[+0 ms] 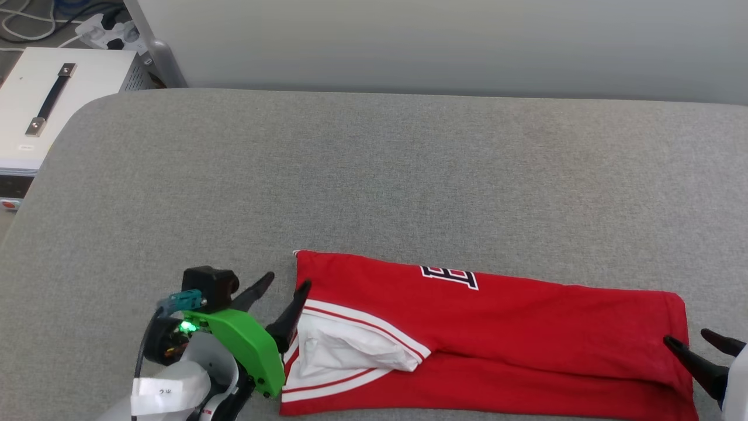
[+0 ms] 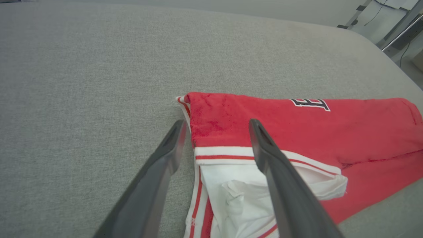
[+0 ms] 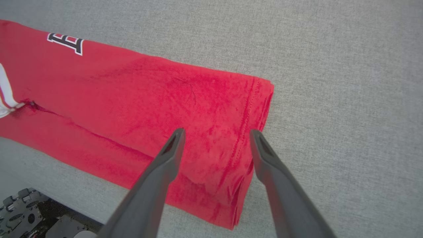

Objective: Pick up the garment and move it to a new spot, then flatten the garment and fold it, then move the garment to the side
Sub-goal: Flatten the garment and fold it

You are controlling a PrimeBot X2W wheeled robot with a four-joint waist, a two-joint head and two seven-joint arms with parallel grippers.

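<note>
Straddling garment [image 1: 526, 327] edges, left gripper [image 1: 288, 279] and right gripper [image 1: 685, 335], jaws spread wide, empty

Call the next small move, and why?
Probably move the left clear and close the right on the hem end to set up a crosswise fold: left gripper and right gripper hang, jaws open, at the two ends of the garment, already folded into a long strip.

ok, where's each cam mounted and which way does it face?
Head: on the head, facing forward-down at the folded red T-shirt on grey fabric surface; left hand lower left, right hand lower right.
Left wrist: on left arm, along its fingers at the white-sleeve end.
Right wrist: on right arm, along its fingers at the hem end.
All share the black letter print.
</note>
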